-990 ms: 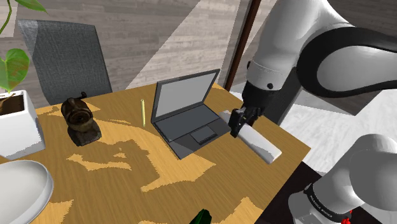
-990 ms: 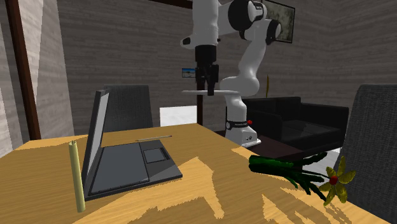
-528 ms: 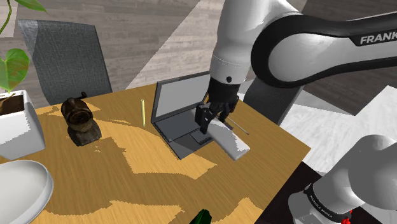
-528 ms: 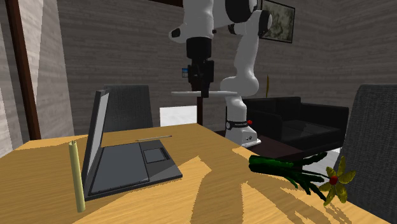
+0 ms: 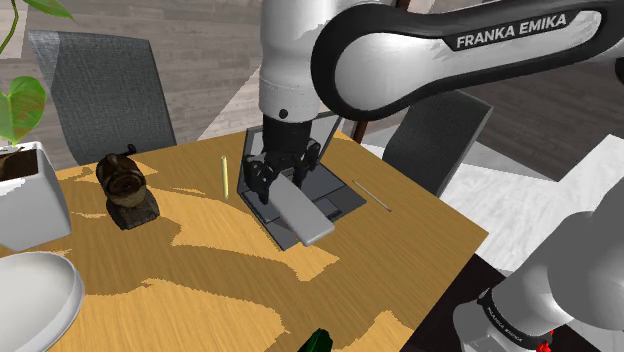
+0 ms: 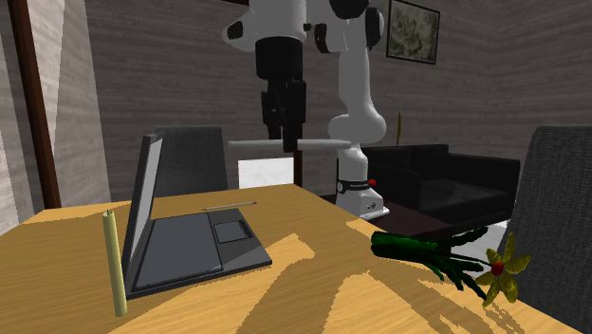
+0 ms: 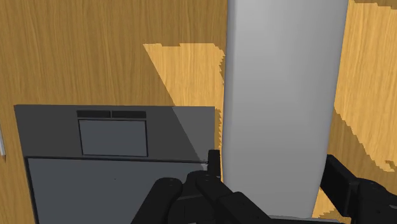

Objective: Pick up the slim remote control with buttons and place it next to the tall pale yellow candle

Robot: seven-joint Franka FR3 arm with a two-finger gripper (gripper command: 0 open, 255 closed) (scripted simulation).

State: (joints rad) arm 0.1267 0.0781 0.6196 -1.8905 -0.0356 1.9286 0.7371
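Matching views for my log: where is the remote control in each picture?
Shoulder view: remote at the middle, in the claw, overlapping the laptop's base.
Second exterior view: thin level slab, upper middle, under the arm.
Wrist view: broad grey slab clasped in the claw.
Shared landmark: the open laptop.

You have a smooth, matt grey remote (image 7: 283, 95) and a grained wooden table (image 5: 200, 290) (the laptop (image 6: 190, 249) looks matt too).
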